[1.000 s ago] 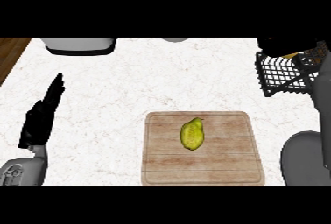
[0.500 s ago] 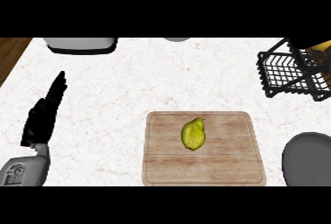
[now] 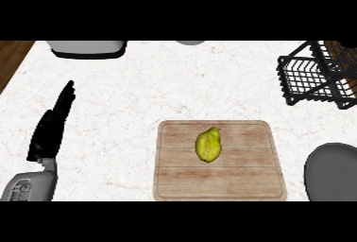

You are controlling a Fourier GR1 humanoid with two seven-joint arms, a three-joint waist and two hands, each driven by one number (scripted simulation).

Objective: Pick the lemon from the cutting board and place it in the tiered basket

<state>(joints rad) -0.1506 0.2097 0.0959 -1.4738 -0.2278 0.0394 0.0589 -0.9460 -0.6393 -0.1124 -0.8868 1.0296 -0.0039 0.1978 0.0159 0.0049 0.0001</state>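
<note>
Black wire tiered basket (image 3: 317, 75) sits at the far right of the white marble counter (image 3: 174, 80); can't tell what's inside it. Lemon (image 3: 208, 144) lies near the middle of the wooden cutting board (image 3: 219, 182), a bit toward the far side, long axis running near-to-far with a slight tilt, pointed tip aimed away and a little right. Left hand (image 3: 52, 125) rests at the left edge, fingers straight and pressed together, holding nothing, well apart from the board; the grey rounded shape (image 3: 333, 172) at lower right shows no hand.
</note>
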